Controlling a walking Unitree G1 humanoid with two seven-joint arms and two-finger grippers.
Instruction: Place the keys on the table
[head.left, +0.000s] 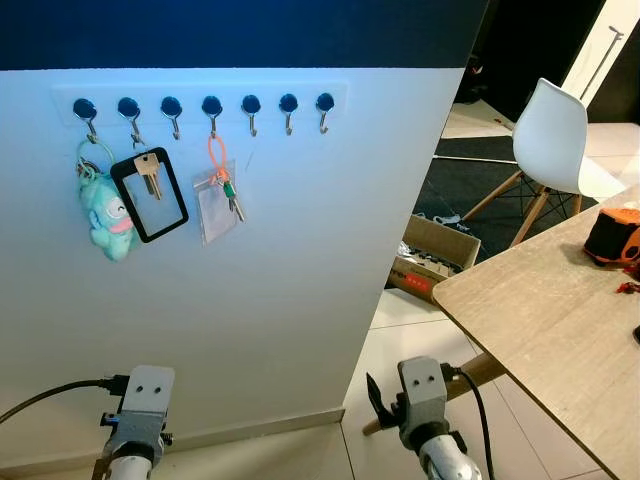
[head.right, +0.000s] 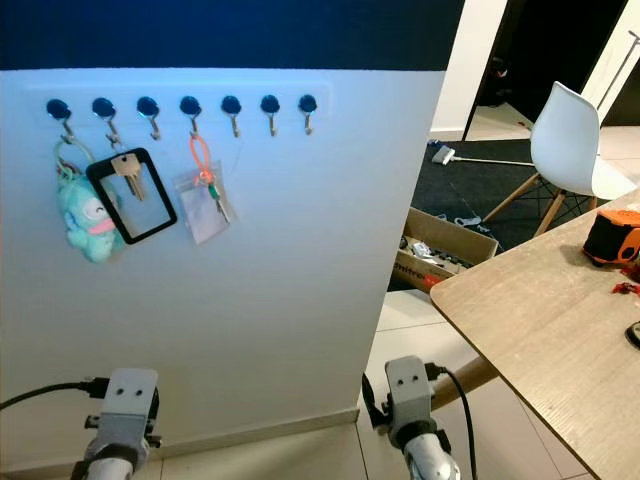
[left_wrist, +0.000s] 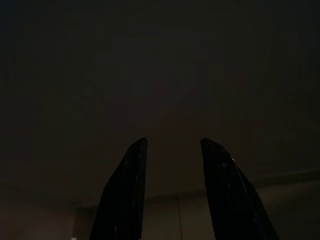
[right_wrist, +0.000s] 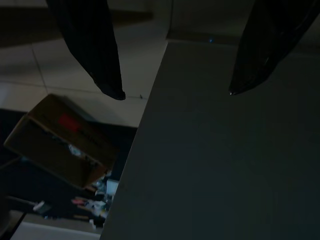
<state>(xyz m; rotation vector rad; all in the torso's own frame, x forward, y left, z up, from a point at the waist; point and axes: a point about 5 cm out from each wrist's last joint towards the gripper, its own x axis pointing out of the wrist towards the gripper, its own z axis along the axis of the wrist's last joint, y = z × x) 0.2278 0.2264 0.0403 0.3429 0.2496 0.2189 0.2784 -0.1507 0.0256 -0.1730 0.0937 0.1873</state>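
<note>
The keys (head.left: 230, 196) hang by an orange loop (head.left: 214, 158) from a wall hook: light, loose, swingy; best pinched at that loop. Both grippers, left gripper (left_wrist: 172, 190) and right gripper (right_wrist: 172, 92), hang low with fingers apart, worktop (head.left: 540, 310) to the right.

I'm facing a white wall (head.left: 260, 300) with a dark navy band (head.left: 230, 30) across its top and a pale baseboard meeting light floor tiles (head.left: 400, 345). To my right stands a light wooden table (head.left: 560, 330). Past the wall's corner lies a dark carpet (head.left: 470, 185) with a white shell chair (head.left: 555, 140) on wooden legs and an open cardboard box (head.left: 430, 260) beside the tiles.
</note>
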